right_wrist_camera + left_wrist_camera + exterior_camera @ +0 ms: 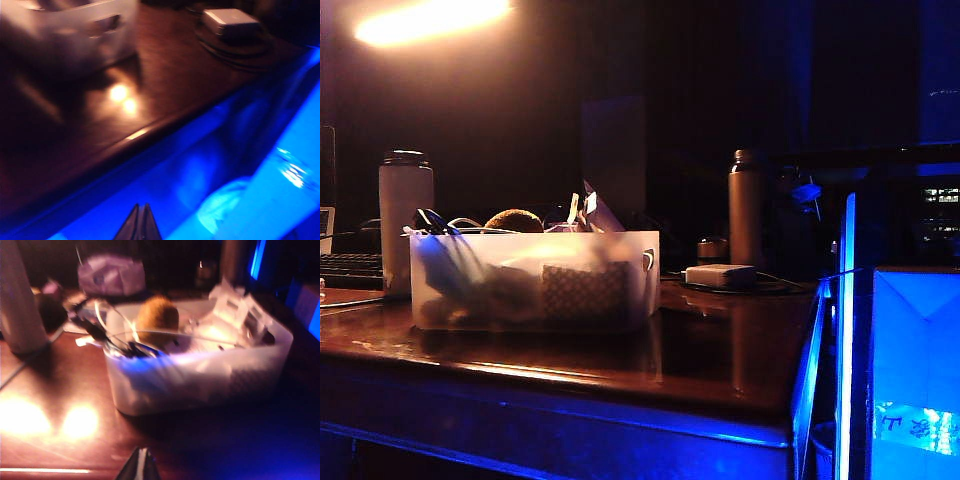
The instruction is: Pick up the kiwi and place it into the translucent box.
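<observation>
- Exterior view: the small brown fuzzy oval kiwi (pixel 514 220) is already sitting inside the wide, low, frosted whitish plastic translucent box (pixel 534 282), poking up over the rim at about 11 o'clock from the box's middle. Box is on the dark glossy wooden bench (pixel 720 350), with a tall pale cylindrical bottle (pixel 405 215) just beside its left end and a slim dark metal bottle (pixel 745 205) well off toward 2 o'clock. Neither arm shows up here, so both look pulled clear of the box.
- Left wrist view: the left gripper (pixel 140 467) only peeks in as a dark tip and its jaws are clenched flat with nothing between them. The kiwi (pixel 157 320) lies at roughly 12 o'clock from those jaws, across the near wall of the box (pixel 200 380), resting among clutter; its long axis looks tipped closer to upright than flat, though the blur makes that iffy. This is the nearer arm by a mile.
- Right wrist view: the right gripper (pixel 140 225) is off past the bench edge over the blue-lit area, jaws pressed together and empty. Only a corner of the box (pixel 90 30) shows, up at about 11 o'clock; no kiwi visible.
- My read: the drop is done, nothing left to line up.
</observation>
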